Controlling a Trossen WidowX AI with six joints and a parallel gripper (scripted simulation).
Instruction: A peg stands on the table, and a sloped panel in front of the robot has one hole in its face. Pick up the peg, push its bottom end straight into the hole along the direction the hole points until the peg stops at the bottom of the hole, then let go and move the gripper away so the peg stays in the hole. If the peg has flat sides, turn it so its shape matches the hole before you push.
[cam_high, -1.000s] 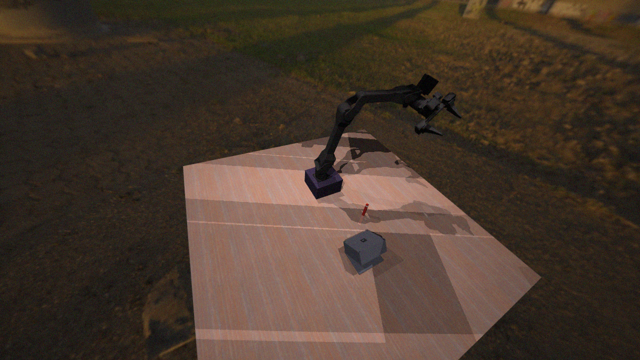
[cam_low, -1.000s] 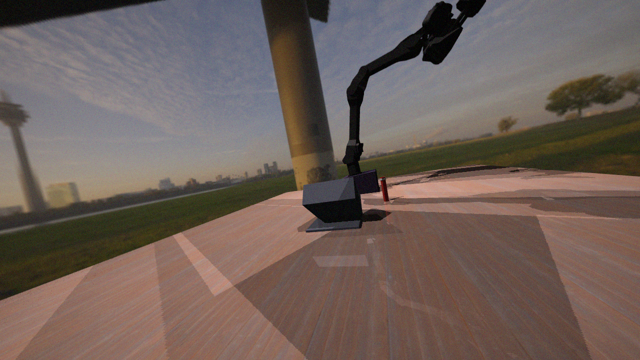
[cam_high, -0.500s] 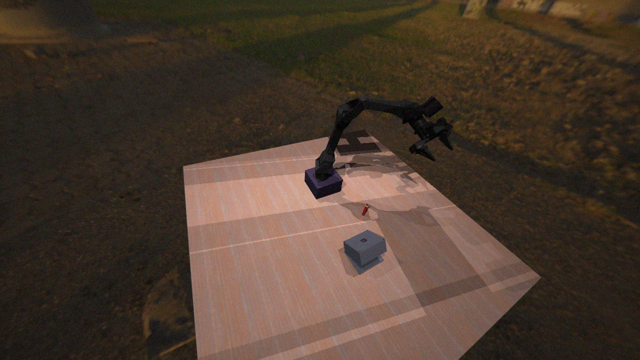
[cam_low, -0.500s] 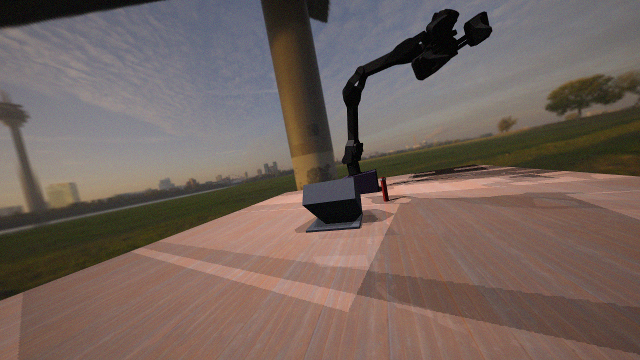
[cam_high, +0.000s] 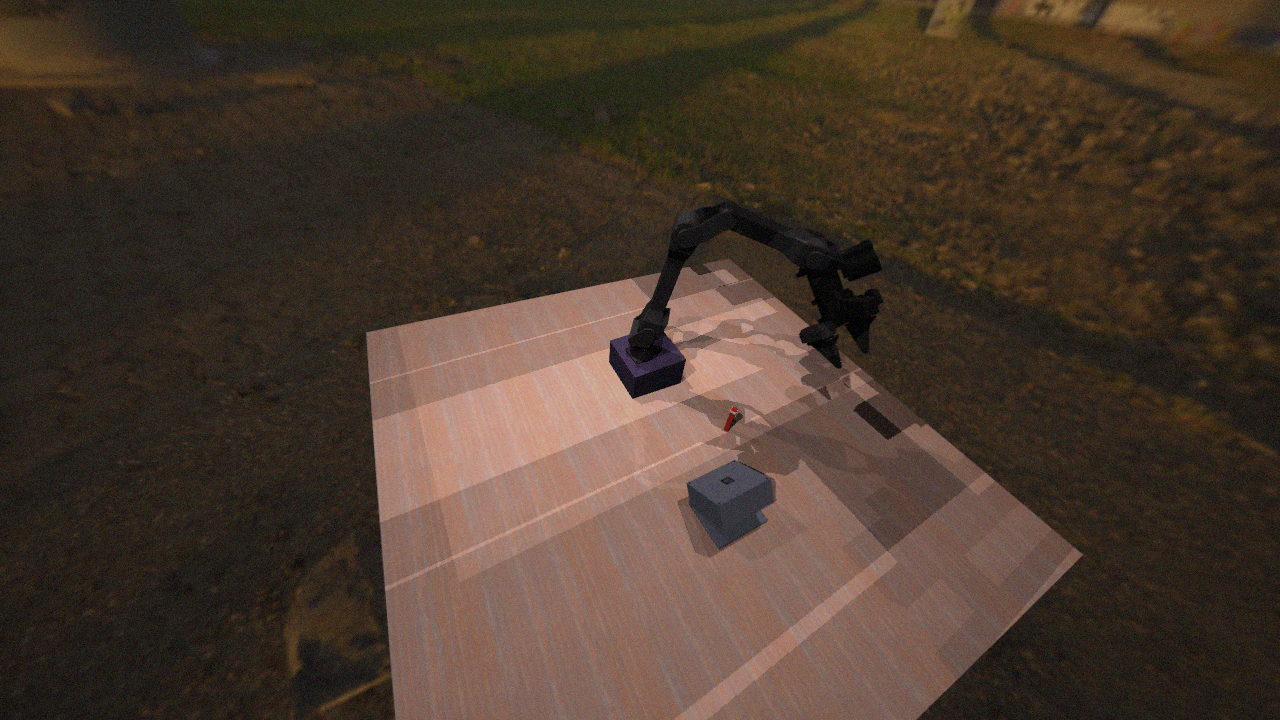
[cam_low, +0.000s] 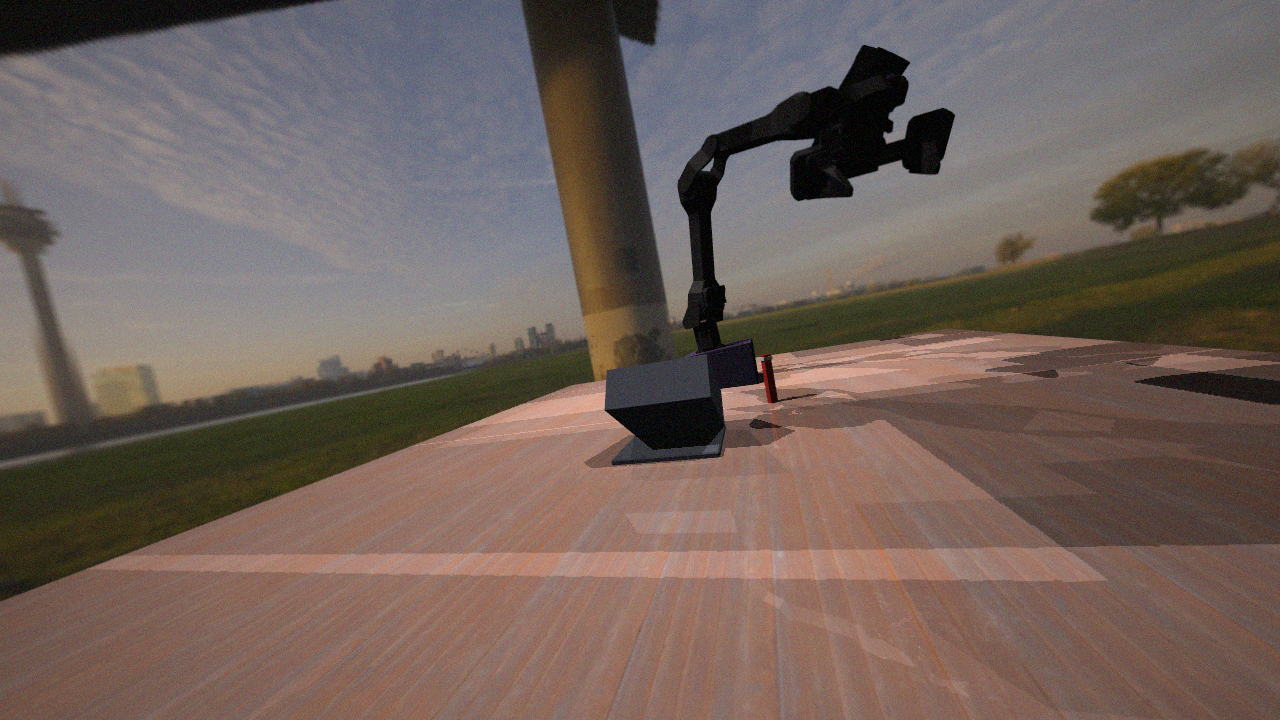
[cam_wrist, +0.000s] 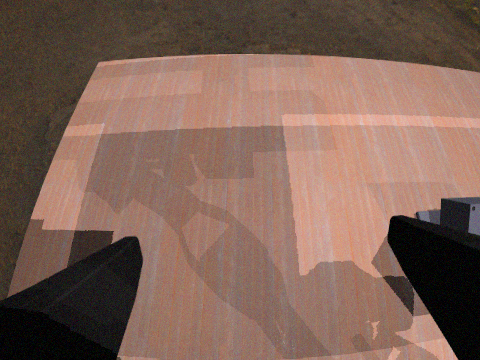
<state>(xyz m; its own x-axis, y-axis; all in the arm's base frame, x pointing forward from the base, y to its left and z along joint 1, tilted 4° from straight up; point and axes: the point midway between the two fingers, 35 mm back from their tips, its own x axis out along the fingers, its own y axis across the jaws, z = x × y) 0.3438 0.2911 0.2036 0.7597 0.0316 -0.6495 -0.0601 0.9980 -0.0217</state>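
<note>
The red peg (cam_high: 731, 420) (cam_low: 769, 379) stands upright on the table (cam_high: 501, 617) (cam_low: 447, 626), between the arm's base and the panel block. It is not in the wrist view. The blue-grey block (cam_high: 750, 478) (cam_low: 664, 386) (cam_wrist: 454, 215) has a sloped face with one small dark hole (cam_high: 726, 480) (cam_wrist: 473, 208). The hole looks square; the peg's cross-section is too small to tell. My gripper (cam_high: 852, 358) (cam_low: 886, 181) (cam_wrist: 268, 240) is open and empty. It hangs high above the table, well to the side of the peg, fingers pointing mostly down.
The arm's dark purple base block (cam_high: 646, 367) (cam_low: 737, 362) stands behind the peg. The panel block stands on a thin base plate (cam_low: 666, 454). Shadows of the arm and large shaded patches lie across the table. The table's far edge crosses the upper wrist view.
</note>
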